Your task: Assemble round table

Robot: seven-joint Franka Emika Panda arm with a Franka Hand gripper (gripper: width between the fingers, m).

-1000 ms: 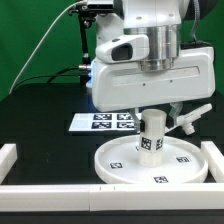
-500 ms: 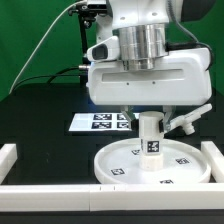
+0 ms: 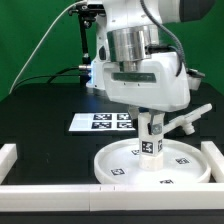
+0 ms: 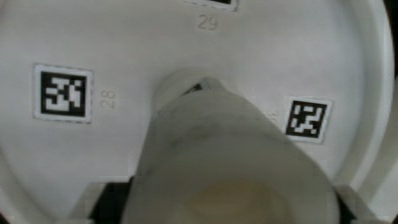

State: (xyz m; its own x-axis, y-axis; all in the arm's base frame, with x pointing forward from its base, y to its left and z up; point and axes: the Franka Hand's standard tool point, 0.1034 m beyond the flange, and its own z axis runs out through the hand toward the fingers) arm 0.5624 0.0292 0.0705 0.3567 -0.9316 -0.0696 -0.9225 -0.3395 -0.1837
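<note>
Exterior view: post [image 3: 151,135] stands upright on disc [image 3: 110,158], held by hand [image 3: 150,118].

The large round disc [image 3: 112,165], white with a raised rim, lies flat on the black worktop [image 3: 40,120], its square black-and-white tags facing up. The short thick post [image 3: 150,138], white with a tag on its side, stands roughly upright at the disc's middle. The smaller armed foot piece [image 3: 190,119] lies just beyond the rim at the exterior view's right, one arm slanting upward.
</note>
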